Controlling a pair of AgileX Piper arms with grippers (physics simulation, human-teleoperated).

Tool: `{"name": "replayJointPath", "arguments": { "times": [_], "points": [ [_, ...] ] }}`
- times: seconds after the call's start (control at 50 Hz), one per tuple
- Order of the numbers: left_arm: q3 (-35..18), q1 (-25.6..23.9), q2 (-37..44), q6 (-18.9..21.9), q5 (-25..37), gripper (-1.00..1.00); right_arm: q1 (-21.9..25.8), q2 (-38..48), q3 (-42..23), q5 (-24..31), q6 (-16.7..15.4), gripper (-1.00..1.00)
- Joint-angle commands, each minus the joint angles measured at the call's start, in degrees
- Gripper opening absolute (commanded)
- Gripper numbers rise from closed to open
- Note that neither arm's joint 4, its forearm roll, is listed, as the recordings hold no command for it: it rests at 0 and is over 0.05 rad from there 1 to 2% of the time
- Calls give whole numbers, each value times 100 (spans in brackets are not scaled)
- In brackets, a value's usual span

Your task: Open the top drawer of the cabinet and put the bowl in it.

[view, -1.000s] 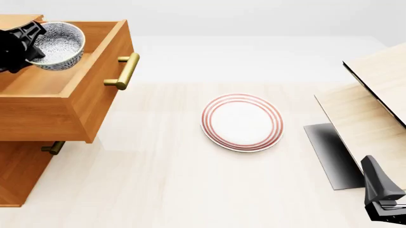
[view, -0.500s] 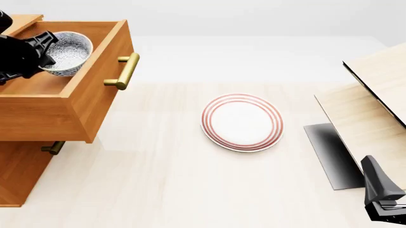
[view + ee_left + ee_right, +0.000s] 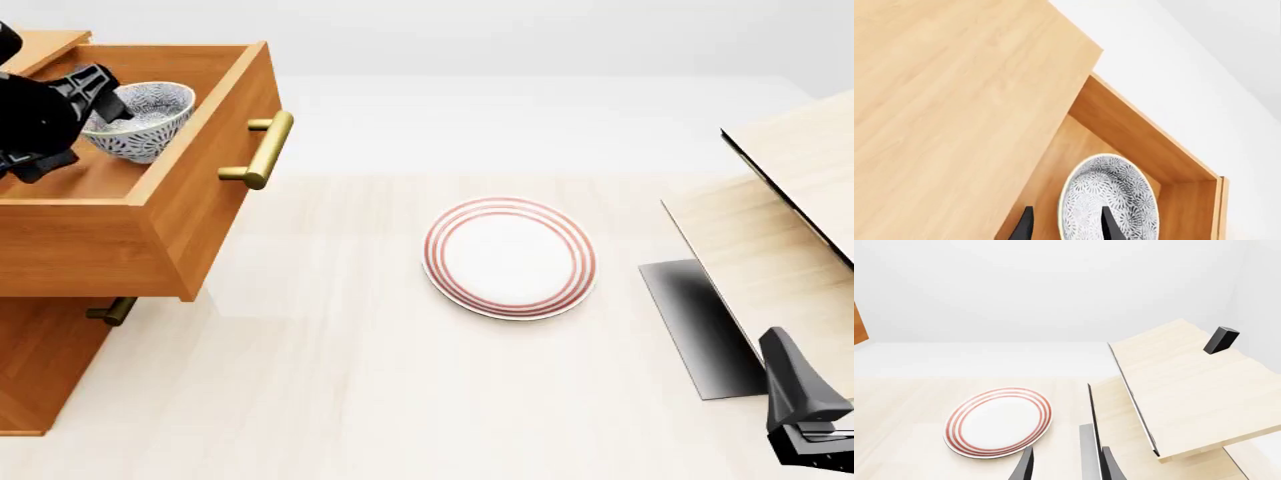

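Fingers of your left gripper are parted astride the bowl rim inside the open top drawer, bowl released; right gripper narrowly parted, empty.

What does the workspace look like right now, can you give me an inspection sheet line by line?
Surface: pale wood table.
Job's things: top drawer of the cabinet pulled open; bowl inside it, upright.
Clutter: red-ringed plate mid-table; pale wooden structure on the right.
Grippers: left gripper astride the bowl's rim, bowl released; right gripper open, empty, low near the structure.
Cables: nothing seen.
Surroundings: plain white backdrop.
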Motion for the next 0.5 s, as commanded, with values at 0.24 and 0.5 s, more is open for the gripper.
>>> {"name": "replayJointPath", "arguments": {
  "times": [0.24, 0.5],
  "points": [
    [-128, 46, -523, 220, 592, 100, -1, -16, 5, 3, -1, 100],
    [-107, -12, -957, 265, 928, 100, 0, -15, 5, 2, -1, 100]
  ]
}}
